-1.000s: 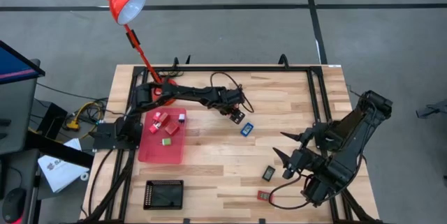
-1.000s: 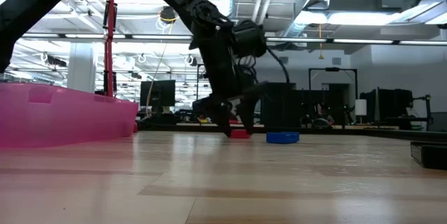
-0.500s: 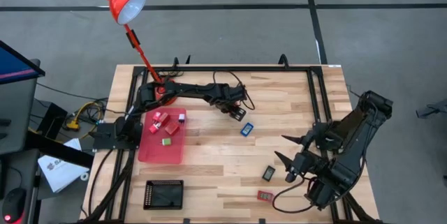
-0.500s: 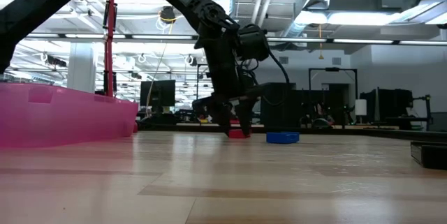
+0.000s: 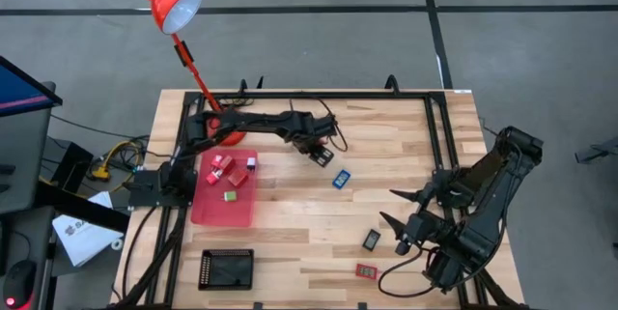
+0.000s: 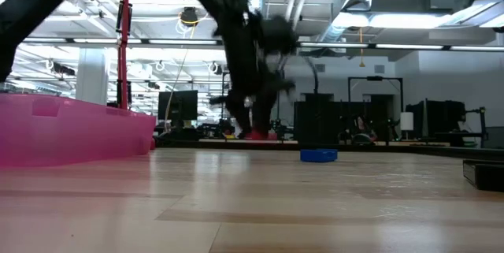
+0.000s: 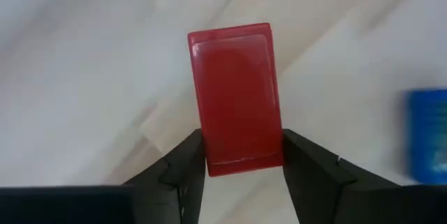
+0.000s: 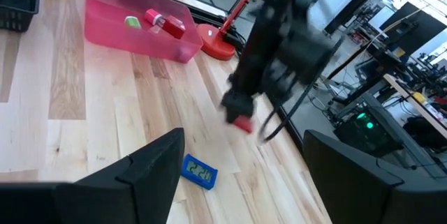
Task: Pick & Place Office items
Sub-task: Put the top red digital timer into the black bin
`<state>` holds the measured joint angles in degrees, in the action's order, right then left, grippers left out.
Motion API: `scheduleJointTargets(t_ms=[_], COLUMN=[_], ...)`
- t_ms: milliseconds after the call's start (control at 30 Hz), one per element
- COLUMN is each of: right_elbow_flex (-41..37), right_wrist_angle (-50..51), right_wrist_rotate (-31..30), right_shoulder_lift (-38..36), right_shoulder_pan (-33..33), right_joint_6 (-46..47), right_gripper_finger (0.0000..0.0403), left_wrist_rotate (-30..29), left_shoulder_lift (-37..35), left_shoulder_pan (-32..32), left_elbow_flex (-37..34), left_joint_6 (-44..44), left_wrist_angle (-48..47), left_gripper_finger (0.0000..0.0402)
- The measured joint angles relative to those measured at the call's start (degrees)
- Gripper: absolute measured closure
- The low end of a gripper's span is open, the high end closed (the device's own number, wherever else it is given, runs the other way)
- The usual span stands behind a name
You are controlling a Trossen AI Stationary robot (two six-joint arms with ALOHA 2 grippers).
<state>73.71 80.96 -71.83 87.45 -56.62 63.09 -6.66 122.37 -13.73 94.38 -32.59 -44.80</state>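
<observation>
From above, we see our left gripper (image 5: 322, 154) holding a small flat red plastic block (image 5: 316, 152) over the far middle of the wooden surface (image 5: 386, 199). The pink tray (image 5: 224, 204) lies to its left. Our right gripper (image 5: 398, 215) waits spread, near right.

Low down, the block (image 6: 260, 135) hangs above the surface.

At the left wrist, both fingers (image 7: 185, 165) pinch the block's (image 7: 236, 98) near end, and its long side points away from us.

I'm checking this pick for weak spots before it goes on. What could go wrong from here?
The left gripper pinches only the near end of the red piece, so the piece could tilt or slip out on the way to the pink tray. The tray already holds several pieces, so a drop might knock them. The right gripper waits open near the black piece.
</observation>
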Motion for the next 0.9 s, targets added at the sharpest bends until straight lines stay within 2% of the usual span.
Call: scheduleJointTargets(t_ms=[167, 367, 700, 900], right_elbow_flex=[0.0, 0.0, 0.0, 0.0], right_wrist_angle=[0.0, 0.0, -0.2, -0.2], right_wrist_rotate=[0.1, 0.3, -0.2, -0.2], right_shoulder_lift=[0.0, 0.0, 0.0, 0.0], right_shoulder_pan=[0.0, 0.0, 2.5, 4.8], right_joint_6=[0.9, 1.0, 2.0, 4.4], right_gripper_finger=[0.0117, 0.0117, 0.0117, 0.0117], left_wrist_rotate=[-0.3, -0.1, -0.7, -1.4], left_shoulder_lift=[-8.9, -23.7, -48.0, -56.5], left_shoulder_pan=[2.7, 9.7, 30.8, 45.4], left_elbow_flex=[-1.4, -10.4, -33.7, -44.2], left_joint_6=[2.4, -0.9, -23.9, -37.8], left_wrist_angle=[-4.6, -8.6, -5.4, 1.1], left_gripper_finger=[0.0241, 0.0244, 0.0240, 0.0240])
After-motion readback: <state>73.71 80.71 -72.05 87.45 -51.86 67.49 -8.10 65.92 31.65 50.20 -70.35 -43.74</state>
